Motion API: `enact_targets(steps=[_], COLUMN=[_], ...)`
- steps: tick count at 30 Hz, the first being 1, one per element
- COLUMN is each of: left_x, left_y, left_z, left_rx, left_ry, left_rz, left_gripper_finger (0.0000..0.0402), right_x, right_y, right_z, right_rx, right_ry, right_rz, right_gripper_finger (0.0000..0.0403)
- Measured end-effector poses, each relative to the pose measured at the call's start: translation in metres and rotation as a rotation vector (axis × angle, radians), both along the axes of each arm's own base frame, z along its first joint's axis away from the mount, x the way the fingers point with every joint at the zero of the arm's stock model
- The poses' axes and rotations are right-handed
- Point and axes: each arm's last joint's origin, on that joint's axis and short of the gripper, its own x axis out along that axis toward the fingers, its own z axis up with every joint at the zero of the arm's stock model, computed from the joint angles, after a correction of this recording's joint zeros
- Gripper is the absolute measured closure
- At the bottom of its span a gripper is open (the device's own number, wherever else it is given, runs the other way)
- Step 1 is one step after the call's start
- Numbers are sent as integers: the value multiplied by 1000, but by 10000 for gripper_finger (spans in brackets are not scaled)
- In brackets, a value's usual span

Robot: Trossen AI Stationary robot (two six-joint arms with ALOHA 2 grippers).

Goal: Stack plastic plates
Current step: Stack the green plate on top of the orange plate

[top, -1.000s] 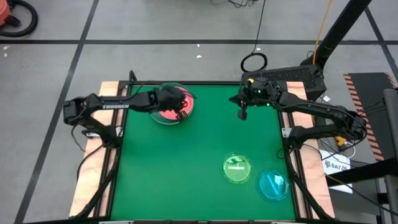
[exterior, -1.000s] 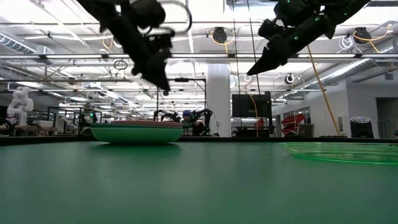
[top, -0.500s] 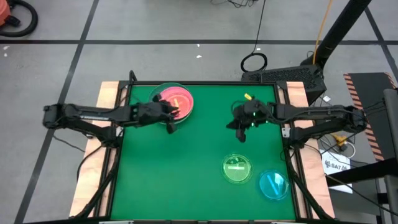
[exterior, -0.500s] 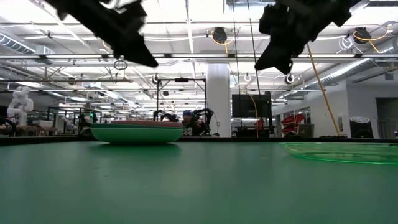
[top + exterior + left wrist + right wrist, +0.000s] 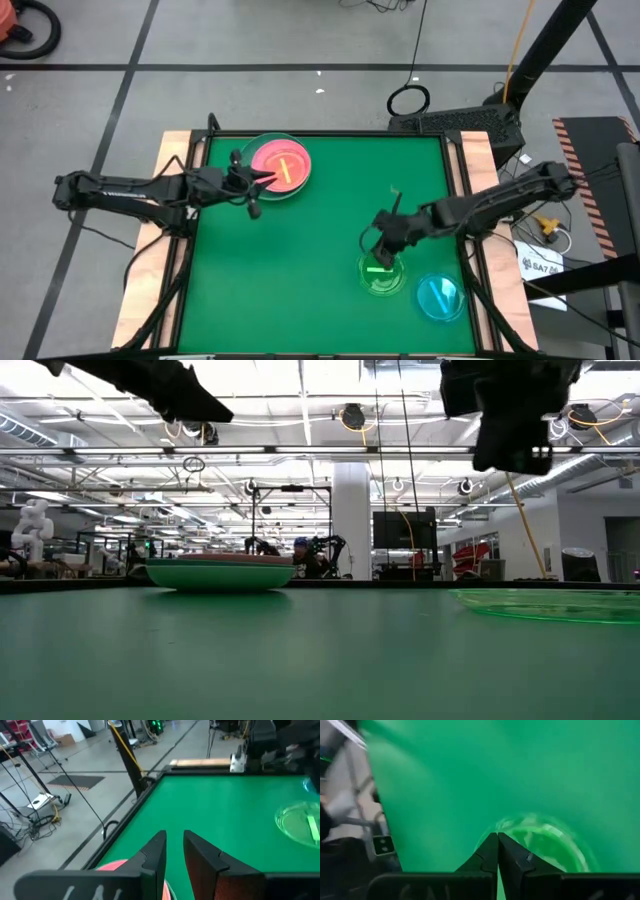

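right gripper [image 5: 380, 245]: has swung down from the table's far right to hang over the small green plate [image 5: 382, 273], fingers pressed together, holding nothing; likely lining up the next pick.
left gripper [image 5: 252, 192]: has drawn back off the stack [image 5: 277, 166], fingers slightly parted, empty, hovering just beside its near-left edge.
stack: pink plate on top, light green rim showing, sitting at far left of the green mat [image 5: 300, 270].
cyan plate [image 5: 439, 296]: lying near the green one, right front corner.
obstructions: none showing between plates and stack.
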Motion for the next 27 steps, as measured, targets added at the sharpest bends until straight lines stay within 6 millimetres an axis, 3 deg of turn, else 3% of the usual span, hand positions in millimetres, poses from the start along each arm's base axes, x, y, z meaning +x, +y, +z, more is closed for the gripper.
enact_targets(steps=[5, 12, 17, 23, 27], left_x=[-2, -9, -21, -40, -55], left_y=[0, 0, -1, -1, -1], left_z=[-1, -3, -5, 8, 11], left_rx=[33, 68, 39, -8, -29], left_ry=[39, 94, 137, 36, 25], left_rz=[-11, -24, -16, -1, 6], left_gripper_finger=[328, 327, 328, 328, 327], right_x=[17, 29, 21, 8, 7], right_y=[19, 25, 22, 16, 13], right_z=[12, 21, 10, -8, -13], right_rx=[-11, -18, -60, -87, -67], right_ry=[190, 462, 566, 658, 679], right_rz=[-21, -70, -57, -89, -181], right_gripper_finger=[402, 402, 402, 401, 368])
